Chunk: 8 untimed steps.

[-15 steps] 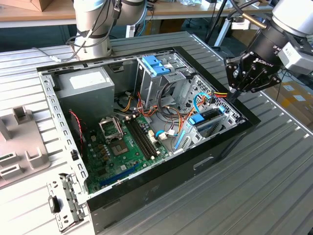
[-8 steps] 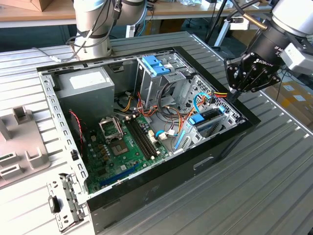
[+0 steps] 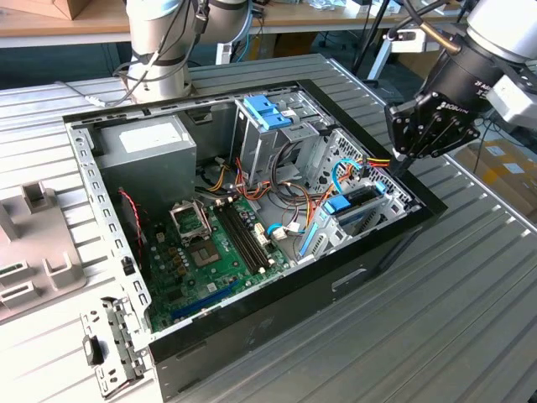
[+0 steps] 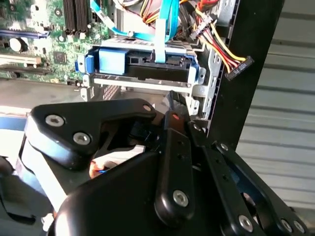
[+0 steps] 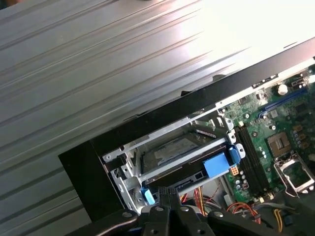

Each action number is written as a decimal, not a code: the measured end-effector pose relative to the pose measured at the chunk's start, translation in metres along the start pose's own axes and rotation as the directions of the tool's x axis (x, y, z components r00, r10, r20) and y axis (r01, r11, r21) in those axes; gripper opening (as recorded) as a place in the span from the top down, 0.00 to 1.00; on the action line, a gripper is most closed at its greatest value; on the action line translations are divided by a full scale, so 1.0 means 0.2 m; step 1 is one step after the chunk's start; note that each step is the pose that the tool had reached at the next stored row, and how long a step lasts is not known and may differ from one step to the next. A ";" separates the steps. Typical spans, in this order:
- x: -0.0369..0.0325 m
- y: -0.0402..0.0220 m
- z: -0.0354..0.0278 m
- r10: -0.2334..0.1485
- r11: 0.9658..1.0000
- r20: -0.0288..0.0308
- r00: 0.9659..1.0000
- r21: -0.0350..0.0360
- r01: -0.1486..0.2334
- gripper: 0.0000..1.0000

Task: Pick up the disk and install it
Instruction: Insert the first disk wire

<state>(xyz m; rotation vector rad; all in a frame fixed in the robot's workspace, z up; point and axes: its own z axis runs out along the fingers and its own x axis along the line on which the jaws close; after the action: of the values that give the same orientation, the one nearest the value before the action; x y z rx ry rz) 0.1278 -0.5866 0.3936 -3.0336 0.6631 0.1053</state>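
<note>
Nearest you, the black multi-link gripper (image 4: 170, 115) hangs just above the open black computer case's (image 3: 352, 260) edge; its fingers are closed. Below it, the flat silver-black disk with blue plastic rails (image 5: 197, 169) sits in its grey metal bay (image 5: 129, 182), beside the green motherboard (image 3: 210, 252).

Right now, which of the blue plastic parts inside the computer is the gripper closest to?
The blue tab on the disk, in the bay at the case's corner just under the gripper; the blue-clipped cage stands farther back.
</note>
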 end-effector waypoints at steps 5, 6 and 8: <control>0.001 0.000 0.001 -0.043 0.999 0.001 0.999 -0.003 0.043 0.89; 0.003 -0.001 0.002 -0.041 0.999 0.001 0.999 -0.003 0.041 0.89; 0.003 -0.001 0.006 -0.017 1.000 0.000 1.000 -0.001 0.017 0.89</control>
<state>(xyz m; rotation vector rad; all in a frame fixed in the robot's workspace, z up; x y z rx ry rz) 0.1285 -0.5866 0.3924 -3.0398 0.6374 0.1057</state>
